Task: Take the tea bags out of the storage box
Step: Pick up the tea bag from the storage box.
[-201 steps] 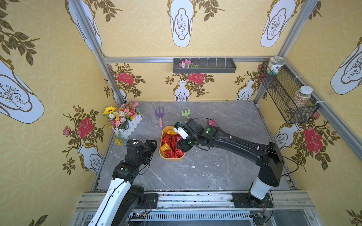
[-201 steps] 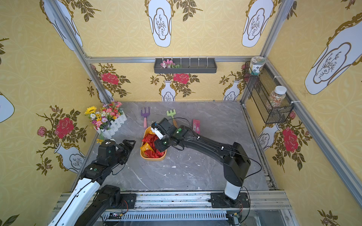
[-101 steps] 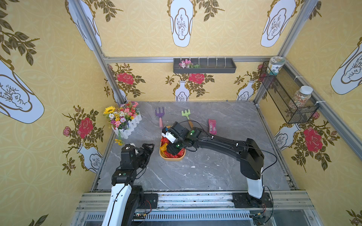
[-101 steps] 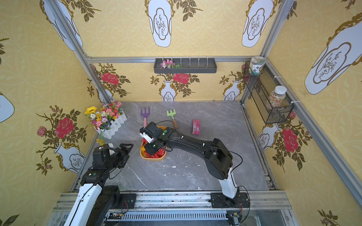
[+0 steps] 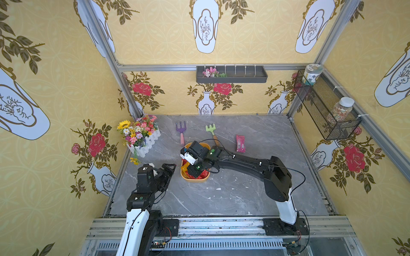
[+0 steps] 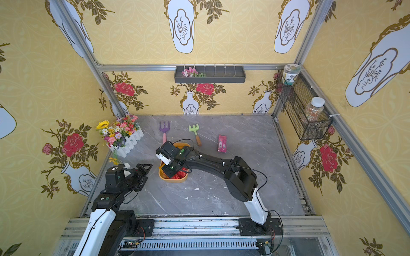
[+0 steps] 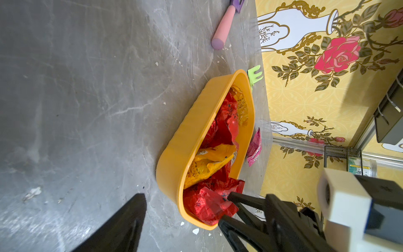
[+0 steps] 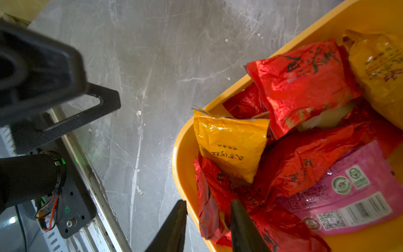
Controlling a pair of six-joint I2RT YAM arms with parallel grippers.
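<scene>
Hanging over the yellow-orange storage box [image 5: 195, 179] on the grey marbled table [image 5: 221, 199], the right arm [image 5: 244, 161] hides most of the tea bags [image 5: 203, 175] in both top views. Red and golden foil shows at the box's near end. A pink sachet [image 5: 240, 143] lies out on the table, near the green toy rake [image 5: 210, 130] and apart from the box. The left fingers [image 5: 171, 168] stand spread wide and empty just beside the box's left wall, clear of it.

Seen from the left wrist, the box holds a heap of red and golden-orange sachets printed with black characters, too crumpled there to read. The right fingers [image 7: 244, 198] meet the heap at the box's near end, one lying on a red sachet and the other at the rim.

Seen from the right wrist, those fingers stand partly apart astride the box's wall. One is outside it over the table and one is inside against red foil; whether they pinch anything cannot be told. A golden sachet [image 8: 231, 148] leans on the wall, bearing lines of black Chinese characters. A second pink sachet [image 8: 349, 189], lying in the box, carries a white label with a barcode, a QR code and green round marks. Its fine print appears too small to make out.
</scene>
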